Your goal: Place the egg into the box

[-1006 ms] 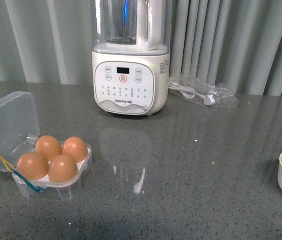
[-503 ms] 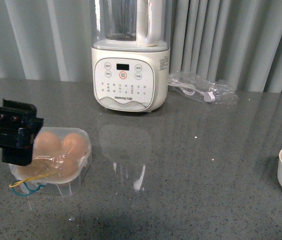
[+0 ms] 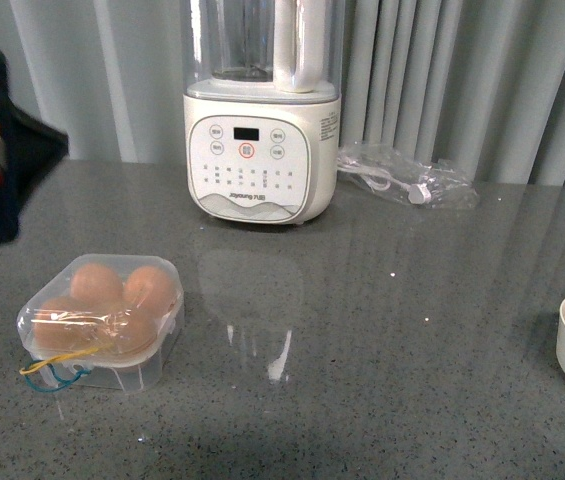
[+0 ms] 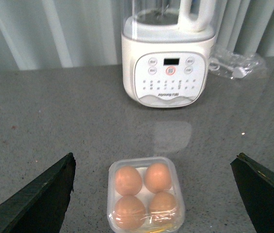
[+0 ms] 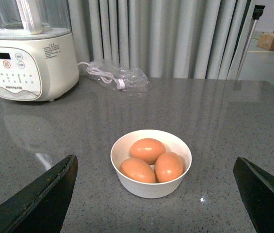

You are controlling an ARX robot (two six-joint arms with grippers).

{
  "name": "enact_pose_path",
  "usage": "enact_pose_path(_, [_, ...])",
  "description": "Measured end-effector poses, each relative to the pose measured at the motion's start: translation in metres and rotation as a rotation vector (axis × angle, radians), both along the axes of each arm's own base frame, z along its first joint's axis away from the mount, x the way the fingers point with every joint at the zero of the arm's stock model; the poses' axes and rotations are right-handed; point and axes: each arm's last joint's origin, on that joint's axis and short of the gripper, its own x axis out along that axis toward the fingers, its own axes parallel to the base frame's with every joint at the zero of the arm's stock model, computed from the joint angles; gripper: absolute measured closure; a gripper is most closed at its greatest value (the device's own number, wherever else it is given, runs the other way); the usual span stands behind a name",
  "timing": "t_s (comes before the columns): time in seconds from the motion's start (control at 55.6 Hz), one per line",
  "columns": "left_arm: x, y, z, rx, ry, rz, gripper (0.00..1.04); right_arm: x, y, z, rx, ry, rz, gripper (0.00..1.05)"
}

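A dark grey speckled stone countertop runs back to a wall of pale grey pleated curtains. At the rear stands a cream-white blender base with a clear jug and a button panel, and just beside it lies a crumpled clear plastic bag holding a white cable. The polished top mirrors the appliance faintly.

Near the left front sits the small square clear plastic egg box, its lid down over four smooth orange-brown eggs in a white tray, each in its own hole, two by two. Yellow and blue elastic bands trail loose at its front corner.

Well apart, at the right edge, a round white bowl holds three more brown eggs, touching one another.

The left gripper hangs above the box with its dark fingers spread wide, holding nothing. The right gripper hovers over the bowl, likewise parted and empty.
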Motion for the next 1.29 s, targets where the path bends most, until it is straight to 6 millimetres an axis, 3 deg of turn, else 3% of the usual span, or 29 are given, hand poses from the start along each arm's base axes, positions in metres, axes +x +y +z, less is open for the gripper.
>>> enact_pose_path(0.144, [-0.033,0.005,0.020,0.002,-0.055,-0.010,0.07,0.000,0.000,0.000,0.000,0.000,0.000,0.07])
enact_pose_path(0.413, [-0.066,0.027,0.038,0.008,-0.109,0.060,0.07,0.000,0.000,0.000,0.000,0.000,0.000,0.07])
enact_pose_path(0.467, [-0.073,0.032,0.037,-0.012,-0.103,0.103,0.15,0.000,0.000,0.000,0.000,0.000,0.000,0.07])
enact_pose_path(0.557, [-0.083,0.044,0.016,-0.047,-0.108,0.122,0.38,0.000,0.000,0.000,0.000,0.000,0.000,0.07])
enact_pose_path(0.916, [-0.089,0.062,-0.042,-0.060,-0.094,0.113,1.00,0.000,0.000,0.000,0.000,0.000,0.000,0.07])
enact_pose_path(1.096, [-0.099,0.065,-0.063,-0.063,-0.082,0.135,1.01,0.000,0.000,0.000,0.000,0.000,0.000,0.07])
enact_pose_path(1.294, [-0.101,0.065,-0.072,-0.064,-0.095,0.135,1.01,0.000,0.000,0.000,0.000,0.000,0.000,0.07])
